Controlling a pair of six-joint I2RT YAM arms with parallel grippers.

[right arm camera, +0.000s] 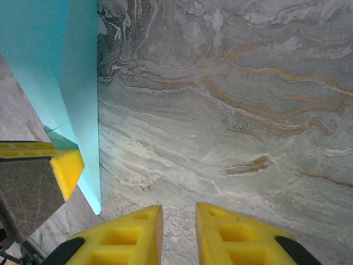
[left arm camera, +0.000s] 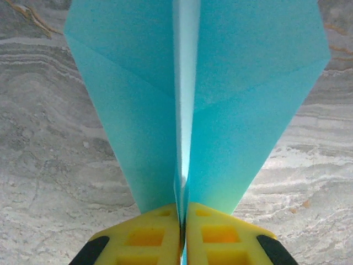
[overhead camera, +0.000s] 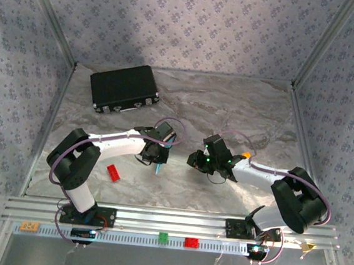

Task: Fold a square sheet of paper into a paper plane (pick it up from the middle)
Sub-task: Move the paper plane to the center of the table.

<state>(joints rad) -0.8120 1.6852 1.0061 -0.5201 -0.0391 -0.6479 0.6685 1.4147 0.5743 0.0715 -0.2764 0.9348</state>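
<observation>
Left hand (left arm camera: 183, 214): yellow fingers pressed together on the centre fold of the paper plane (left arm camera: 242, 110), pinching its narrow end.
Paper plane: light blue, wings spread either side of the crease, above the table (left arm camera: 49, 182); nearer than the black case (overhead camera: 125, 88), slightly to its right.
Right hand (right arm camera: 179, 218): fingers slightly parted, nothing between them; beside the plane, farther right of the case.
Red brick (overhead camera: 113, 173): on the table, directly nearer than the case.

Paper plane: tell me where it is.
The paper plane is pinched in the left gripper, left of centre in the top view, between the red brick and the right gripper.
</observation>
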